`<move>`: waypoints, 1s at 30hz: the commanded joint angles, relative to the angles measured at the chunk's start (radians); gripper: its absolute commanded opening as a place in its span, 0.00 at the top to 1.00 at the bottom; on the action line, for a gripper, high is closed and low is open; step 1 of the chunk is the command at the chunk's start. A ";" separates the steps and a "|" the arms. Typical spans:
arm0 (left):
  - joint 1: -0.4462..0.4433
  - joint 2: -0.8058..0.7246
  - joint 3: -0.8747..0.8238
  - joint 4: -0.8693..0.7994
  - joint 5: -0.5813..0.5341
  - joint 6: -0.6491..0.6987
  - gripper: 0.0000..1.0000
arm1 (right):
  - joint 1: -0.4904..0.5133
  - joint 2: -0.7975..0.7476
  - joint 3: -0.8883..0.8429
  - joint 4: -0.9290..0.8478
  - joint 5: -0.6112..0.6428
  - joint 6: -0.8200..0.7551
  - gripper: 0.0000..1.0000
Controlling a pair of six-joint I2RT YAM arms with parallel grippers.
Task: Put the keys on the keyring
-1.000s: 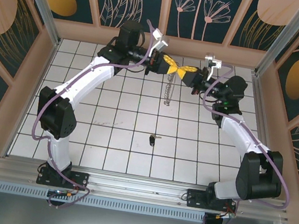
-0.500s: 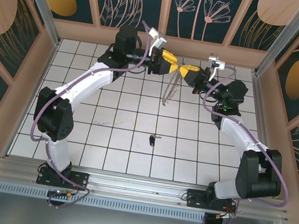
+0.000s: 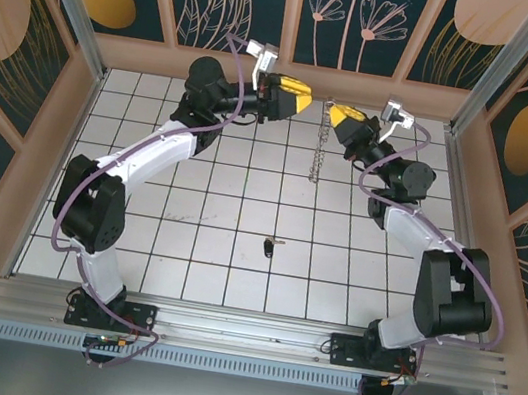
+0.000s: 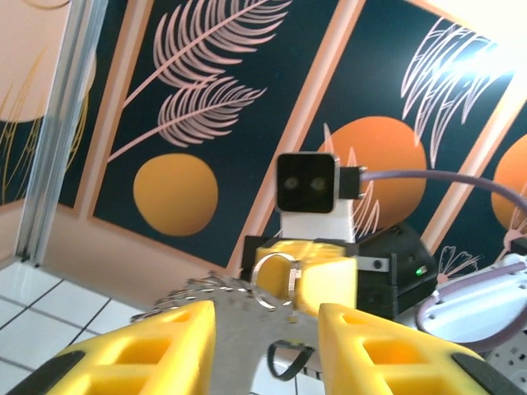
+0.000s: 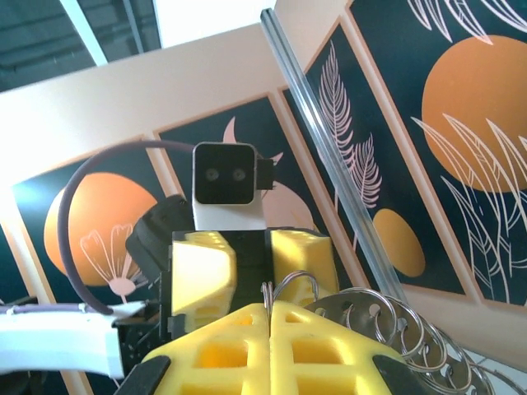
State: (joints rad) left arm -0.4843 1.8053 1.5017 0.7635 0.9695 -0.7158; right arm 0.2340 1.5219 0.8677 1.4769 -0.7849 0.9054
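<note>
While right gripper [image 3: 335,112] clamps keyring [image 3: 321,152] top, left gripper [image 3: 302,101] beside keyring gapes empty; black-headed key [image 3: 269,247] well apart, keyring's near side

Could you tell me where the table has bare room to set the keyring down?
The white tiled table is bare along its near rows, this side of the small black-headed key, and in the band between that key and the hanging silver chain keyring. It is crowded at the far edge, where the left gripper and right gripper face each other.
</note>
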 commanded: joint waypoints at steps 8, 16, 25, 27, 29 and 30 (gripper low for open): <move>-0.006 0.045 -0.010 0.255 0.048 -0.185 0.69 | 0.042 0.071 0.057 0.198 0.050 0.106 1.00; -0.013 0.056 -0.017 0.256 0.044 -0.189 0.71 | 0.058 0.094 0.086 0.200 0.052 0.106 1.00; -0.019 0.069 -0.021 0.256 0.044 -0.192 0.71 | 0.066 0.100 0.099 0.201 0.049 0.114 1.00; -0.023 0.076 -0.017 0.258 0.047 -0.197 0.71 | 0.069 0.102 0.102 0.197 0.046 0.113 1.00; -0.026 0.082 -0.013 0.263 0.049 -0.200 0.72 | 0.071 0.104 0.103 0.196 0.046 0.113 1.00; -0.028 0.084 -0.010 0.264 0.050 -0.201 0.72 | 0.074 0.105 0.103 0.196 0.046 0.113 1.00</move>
State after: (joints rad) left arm -0.5034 1.8732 1.4826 0.9733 0.9977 -0.8997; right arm 0.2962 1.6218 0.9325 1.5684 -0.7509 1.0054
